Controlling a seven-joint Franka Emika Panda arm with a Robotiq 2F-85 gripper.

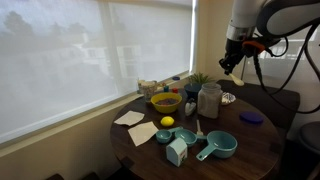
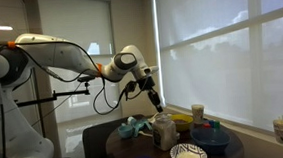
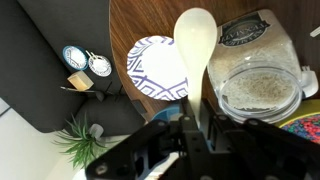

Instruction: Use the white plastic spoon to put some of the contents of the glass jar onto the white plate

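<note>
gripper (image 3: 195, 128) raised high over round wooden table (image 1: 255, 150), jaws clamped on handle of white plastic spoon (image 3: 195, 40). spoon bowl juts straight ahead of jaws. in wrist view, glass jar (image 3: 255, 80) sits below, right of spoon, lid off, pale grains inside. white plate (image 3: 150, 70), blue-patterned, lies below, left of spoon. farther off: yellow bowl (image 1: 165, 100), teal measuring cups (image 1: 220, 146).

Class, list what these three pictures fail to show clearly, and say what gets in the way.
White plastic spoon: handle end hidden by the jaws, wrist view.
Same spoon: too small to make out in the second exterior view.
Round white plate: one edge covered by the spoon, wrist view.
Tall clear glass jar: contents too blurred to identify in both exterior views.
</note>
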